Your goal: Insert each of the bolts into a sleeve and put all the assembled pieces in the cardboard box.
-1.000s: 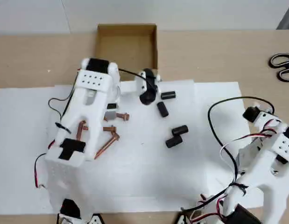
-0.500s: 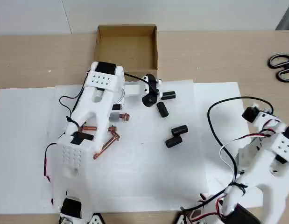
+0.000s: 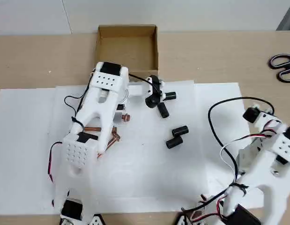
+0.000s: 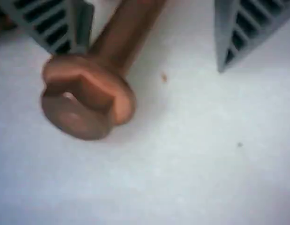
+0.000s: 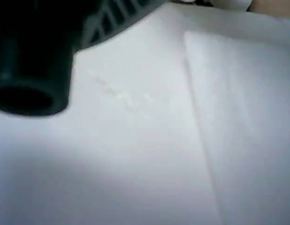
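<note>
Left pincer (image 4: 152, 51) farther forward, wide astride bolt (image 4: 88, 98); right pincer (image 5: 74, 33) tight around sleeve (image 5: 34, 75)

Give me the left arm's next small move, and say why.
Probably close the left tool on the bolt. Its fingers stand open on either side of the bolt's shank, and the bolt lies flat on the white sheet, so a grip looks ready.

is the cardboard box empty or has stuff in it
Empty: the brown cardboard box shows only its bare floor, nothing lying inside.
</note>
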You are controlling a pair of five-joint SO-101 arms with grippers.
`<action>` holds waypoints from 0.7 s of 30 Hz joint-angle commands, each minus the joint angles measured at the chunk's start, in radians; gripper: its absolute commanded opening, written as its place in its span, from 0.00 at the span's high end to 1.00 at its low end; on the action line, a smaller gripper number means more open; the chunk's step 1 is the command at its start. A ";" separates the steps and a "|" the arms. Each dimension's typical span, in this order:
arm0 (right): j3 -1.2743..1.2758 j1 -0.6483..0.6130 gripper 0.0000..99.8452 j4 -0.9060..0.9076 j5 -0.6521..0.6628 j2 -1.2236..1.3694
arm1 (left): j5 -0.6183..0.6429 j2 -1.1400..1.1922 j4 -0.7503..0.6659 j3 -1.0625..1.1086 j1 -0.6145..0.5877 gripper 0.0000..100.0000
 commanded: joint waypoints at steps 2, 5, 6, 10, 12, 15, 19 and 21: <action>-0.008 0.001 1.00 0.002 0.003 -0.036 | -0.002 0.018 0.000 -0.039 0.075 0.83; -0.009 0.001 1.00 0.019 0.003 -0.036 | -0.002 0.021 0.023 -0.039 0.089 0.86; -0.009 0.001 1.00 0.022 0.003 -0.036 | -0.002 0.023 0.032 -0.039 0.094 0.88; -0.009 0.001 1.00 0.022 0.003 -0.038 | -0.002 0.026 0.080 -0.038 0.106 0.94; -0.009 0.001 1.00 0.022 0.003 -0.038 | -0.002 0.026 0.100 -0.036 0.109 0.96; -0.009 0.001 1.00 0.022 0.003 -0.038 | -0.002 0.018 0.107 -0.035 0.109 1.00; -0.012 0.001 1.00 0.022 0.006 -0.038 | 0.000 0.014 0.107 -0.042 0.107 1.00; -0.014 0.001 1.00 0.022 0.008 -0.039 | 0.005 -0.012 0.107 -0.048 0.109 1.00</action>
